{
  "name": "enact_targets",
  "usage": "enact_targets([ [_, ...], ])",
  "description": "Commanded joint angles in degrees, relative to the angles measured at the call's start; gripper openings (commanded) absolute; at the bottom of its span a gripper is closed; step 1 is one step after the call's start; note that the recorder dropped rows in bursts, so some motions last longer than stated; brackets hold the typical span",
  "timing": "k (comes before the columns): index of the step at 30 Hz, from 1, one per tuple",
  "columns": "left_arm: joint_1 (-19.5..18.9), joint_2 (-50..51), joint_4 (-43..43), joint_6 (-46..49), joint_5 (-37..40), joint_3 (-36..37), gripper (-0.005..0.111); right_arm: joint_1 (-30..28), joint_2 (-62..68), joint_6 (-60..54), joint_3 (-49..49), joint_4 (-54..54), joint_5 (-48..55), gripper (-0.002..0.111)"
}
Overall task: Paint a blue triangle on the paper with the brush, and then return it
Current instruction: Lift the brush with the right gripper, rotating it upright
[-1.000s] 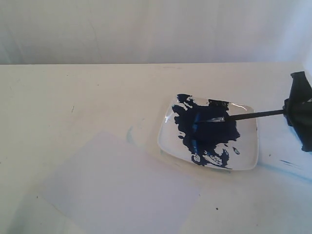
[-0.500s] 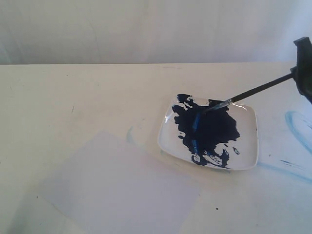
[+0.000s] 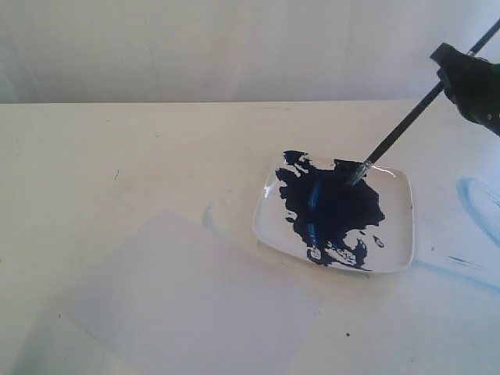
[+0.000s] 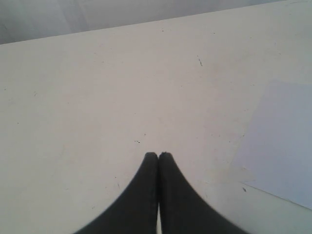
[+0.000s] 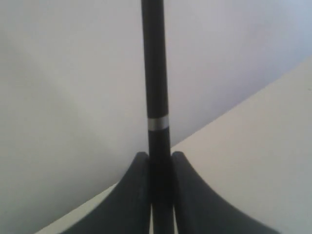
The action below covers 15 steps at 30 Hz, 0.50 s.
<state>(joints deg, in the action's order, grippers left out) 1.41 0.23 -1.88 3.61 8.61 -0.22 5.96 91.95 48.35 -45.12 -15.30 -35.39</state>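
Note:
The brush [image 3: 398, 133] slants steeply from the upper right down to its bristles, which rest in the dark-blue paint blotch [image 3: 336, 207] on the white square plate [image 3: 396, 230]. My right gripper [image 3: 453, 74] is shut on the upper handle. In the right wrist view the black handle [image 5: 156, 73] runs up from between the closed fingers of that gripper [image 5: 159, 156]. The paper [image 3: 195, 305] lies at the front left and no blue triangle shows on it. My left gripper [image 4: 158, 155] is shut and empty over bare table, left of the paper [image 4: 282, 141]. It is outside the exterior view.
Pale-blue smears [image 3: 478, 205] mark the table right of the plate, and a fainter smear [image 3: 209, 215] lies between plate and paper. A pale wall [image 3: 234, 47] stands behind the table's far edge.
My right gripper has risen and shifted slightly left, tipping the brush from nearly flat to steep. The bristles stayed in the paint on the plate.

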Motion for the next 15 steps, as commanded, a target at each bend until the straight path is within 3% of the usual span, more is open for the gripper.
enact_targets([
  [1, -0.15, -0.23, -0.21, -0.12, -0.09, 0.22, 0.000, 0.32, -0.51, -0.68, -1.89, -10.44, -3.79, 0.000],
  [2, -0.15, -0.23, -0.21, -0.12, -0.09, 0.22, 0.000, 0.32, -0.51, -1.06, -3.01, -15.61, -5.83, 0.000],
  [9, -0.15, -0.23, -0.21, -0.12, -0.09, 0.22, 0.000, 0.32, -0.51, -5.20, -5.40, -25.10, -14.58, 0.000],
  [15, -0.15, -0.23, -0.21, -0.12, -0.09, 0.22, 0.000, 0.32, -0.51, -5.58, -5.62, -35.88, -15.28, 0.000],
])
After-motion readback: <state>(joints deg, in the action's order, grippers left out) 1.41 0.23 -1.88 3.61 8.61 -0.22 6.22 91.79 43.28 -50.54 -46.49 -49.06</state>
